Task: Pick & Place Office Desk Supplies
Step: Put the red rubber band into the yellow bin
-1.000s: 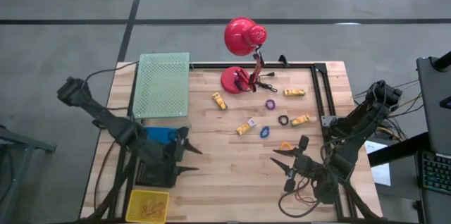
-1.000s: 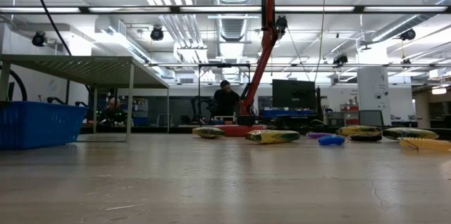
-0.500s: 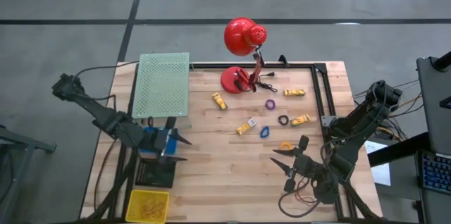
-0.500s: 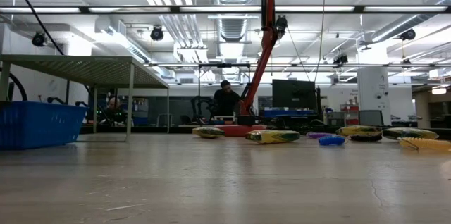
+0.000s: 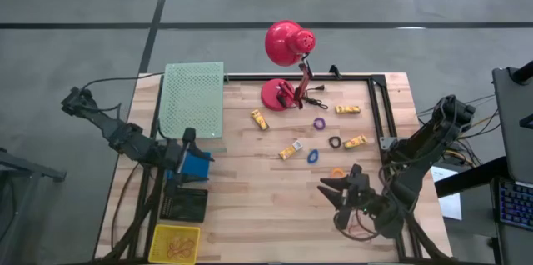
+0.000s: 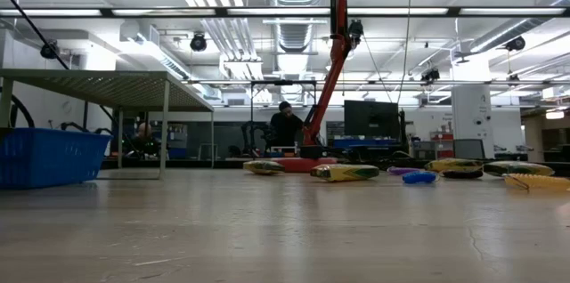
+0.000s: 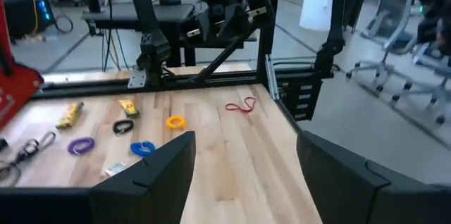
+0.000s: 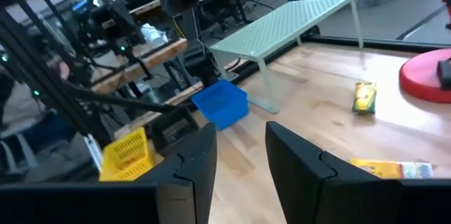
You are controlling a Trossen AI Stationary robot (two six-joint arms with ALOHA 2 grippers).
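Note:
The supplies lie on the wooden table to the right of its middle. There are yellow pieces (image 5: 260, 119) (image 5: 290, 149) (image 5: 348, 109), a purple ring (image 5: 319, 123), a black ring (image 5: 335, 142), a blue ring (image 5: 313, 156) and an orange ring (image 5: 337, 172). A red rubber band (image 7: 241, 106) lies flat near the right frame. My left gripper (image 5: 198, 147) is open and empty above the blue bin (image 5: 196, 167). My right gripper (image 5: 333, 198) is open and empty near the table's front right, on the near side of the orange ring.
A green mesh shelf (image 5: 193, 98) stands at the far left. A black tray (image 5: 183, 205) and a yellow basket (image 5: 175, 242) sit at the near left. A red desk lamp (image 5: 283, 65) stands at the far middle. A black frame (image 5: 379, 107) runs along the right side.
My left gripper has drawn back toward the table's left and far edges, from over the black tray to over the blue bin, and stays open. The black tray now shows uncovered. The supplies have not moved.

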